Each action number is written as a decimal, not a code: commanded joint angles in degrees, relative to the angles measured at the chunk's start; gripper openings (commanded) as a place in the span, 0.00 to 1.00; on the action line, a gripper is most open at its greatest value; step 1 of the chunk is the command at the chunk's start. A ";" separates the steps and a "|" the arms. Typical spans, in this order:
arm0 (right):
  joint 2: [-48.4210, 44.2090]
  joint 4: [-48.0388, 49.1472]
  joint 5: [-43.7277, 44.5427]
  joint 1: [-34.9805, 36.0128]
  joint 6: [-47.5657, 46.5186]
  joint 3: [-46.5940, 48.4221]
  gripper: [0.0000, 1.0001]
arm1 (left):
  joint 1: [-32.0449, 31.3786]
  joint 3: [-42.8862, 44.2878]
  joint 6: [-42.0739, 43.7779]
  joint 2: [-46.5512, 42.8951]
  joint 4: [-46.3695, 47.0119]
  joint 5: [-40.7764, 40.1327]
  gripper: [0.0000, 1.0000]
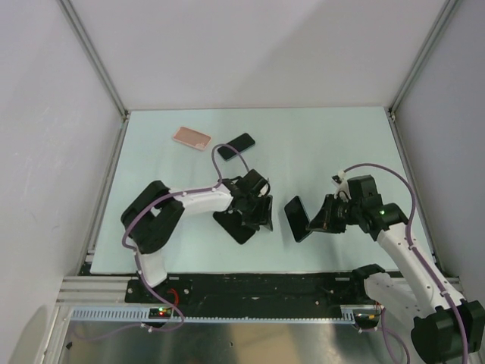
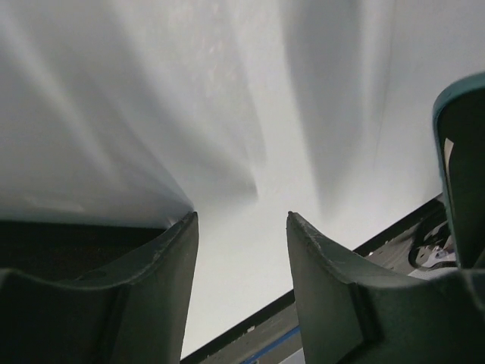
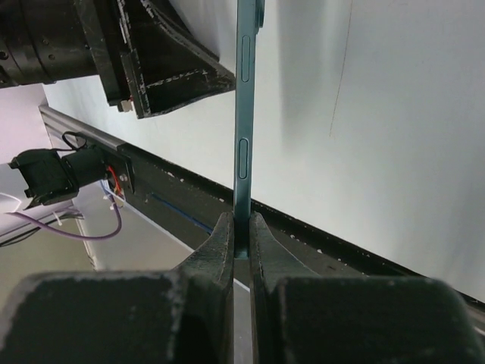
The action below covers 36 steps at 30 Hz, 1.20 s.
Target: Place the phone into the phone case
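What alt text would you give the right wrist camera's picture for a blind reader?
The right claw pinches a thin teal-edged phone by one end, seen edge-on with two side buttons showing, above the pale table. Part of the other black robot arm fills the upper left.

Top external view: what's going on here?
The right end effector is shut on a teal-edged phone, holding it on edge mid-table. The left end effector hovers close by, open and empty. The pink phone case lies at the far left beside a black phone, not yet used.
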 commanded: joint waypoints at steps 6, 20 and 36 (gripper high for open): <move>-0.83 3.00 -1.48 0.84 -0.08 -0.03 0.00 | 0.50 1.87 1.84 -9.10 0.66 0.27 0.62; 10.39 24.87 -8.42 14.62 14.65 -0.04 0.00 | 23.06 -3.07 0.58 -19.08 -4.86 -14.70 0.62; 30.17 54.40 -18.15 18.92 36.40 -1.69 0.00 | 26.37 -5.26 1.00 -13.90 -4.93 -19.03 0.60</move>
